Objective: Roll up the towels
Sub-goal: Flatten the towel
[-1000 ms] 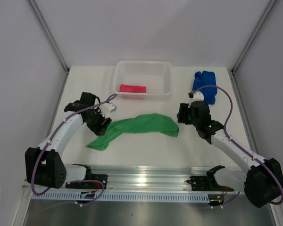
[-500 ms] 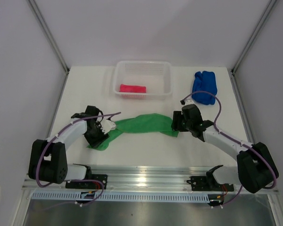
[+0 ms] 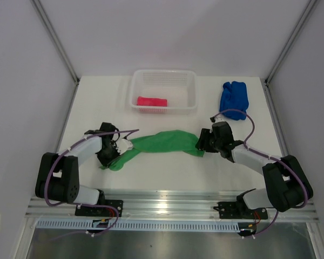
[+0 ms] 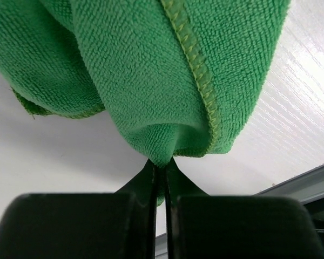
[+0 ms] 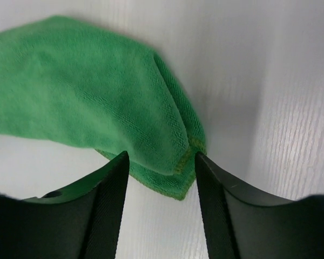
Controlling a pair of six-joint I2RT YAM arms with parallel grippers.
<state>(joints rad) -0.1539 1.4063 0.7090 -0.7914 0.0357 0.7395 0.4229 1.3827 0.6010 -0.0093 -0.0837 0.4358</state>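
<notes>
Both arms have dropped to the green towel (image 3: 164,143) lying mid table (image 3: 167,175) within 1 second: left gripper (image 4: 161,171) now pinches its left end, right gripper (image 5: 161,161) straddles the right corner, jaws apart; that thin pinch could slip when pulled.

light: bright, even | shadows: soft | glare: metal rail (image 3: 167,200) | focus: right wrist view slightly soft

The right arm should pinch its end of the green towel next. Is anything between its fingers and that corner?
Nothing visible. The right gripper is open, with the corner of the green towel lying between its jaws on the table. The left gripper is shut on the other end.
</notes>
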